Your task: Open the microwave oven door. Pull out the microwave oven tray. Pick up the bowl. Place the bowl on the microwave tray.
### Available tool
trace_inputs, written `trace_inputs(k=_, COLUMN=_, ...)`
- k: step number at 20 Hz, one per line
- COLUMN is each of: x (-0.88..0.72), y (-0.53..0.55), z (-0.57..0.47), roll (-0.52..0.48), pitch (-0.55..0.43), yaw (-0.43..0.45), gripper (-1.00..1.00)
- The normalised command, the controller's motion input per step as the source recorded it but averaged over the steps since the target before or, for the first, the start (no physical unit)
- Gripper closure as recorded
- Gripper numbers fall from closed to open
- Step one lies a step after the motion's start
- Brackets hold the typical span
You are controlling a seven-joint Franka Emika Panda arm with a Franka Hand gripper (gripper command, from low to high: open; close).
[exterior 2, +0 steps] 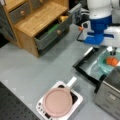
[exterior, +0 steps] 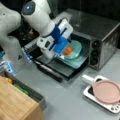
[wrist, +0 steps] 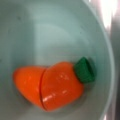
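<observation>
Oven door (exterior: 53, 68) was down, tray (exterior: 75, 62) pulled out. Bowl (exterior: 73, 50) with toy carrot (wrist: 53, 85) sat on tray. Gripper (exterior: 61, 46) was at bowl's rim; cannot tell if pinching. Best let go gently, lift straight up.

Boxy stainless-steel microwave oven (exterior: 100, 37) standing at a front view's right, three black knobs in a column down its front panel. Microwave oven door (exterior: 51, 67) swung fully down, lying flat in front of the opening, dark glass facing up; seen in both front views. Microwave oven tray (exterior: 78, 61) drawn partway out over the lowered door, thin, flat, reflective. Light teal bowl (exterior: 75, 50) sitting upright on the tray, also visible at a front view's right edge (exterior 2: 106, 63). Inside the bowl (wrist: 50, 32), smooth pale walls and an orange toy carrot with a green cap.
</observation>
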Motion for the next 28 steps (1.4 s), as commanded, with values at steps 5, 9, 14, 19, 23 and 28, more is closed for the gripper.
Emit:
trace_inputs(k=5, x=0.64, y=-0.51, z=0.24, roll=0.069, pitch=0.183, yaw=0.316, gripper=-1.00)
trace_inputs(k=9, x=0.51, y=-0.36, z=0.09, roll=0.093, pitch=0.147, yaw=0.427, gripper=-1.00)
trace_inputs(k=14, x=0.33, y=-0.28, z=0.03, roll=0.117, pitch=0.120, yaw=0.397, gripper=-1.00)
trace_inputs(k=19, x=0.23, y=-0.19, z=-0.04, roll=0.136, pitch=0.093, yaw=0.292, gripper=-1.00)
trace_inputs(k=23, x=0.21, y=-0.15, z=-0.04, roll=0.172, pitch=0.083, yaw=0.224, gripper=-1.00)
trace_inputs(k=28, x=0.20, y=-0.13, z=-0.07, roll=0.209, pitch=0.070, yaw=0.156, gripper=-1.00)
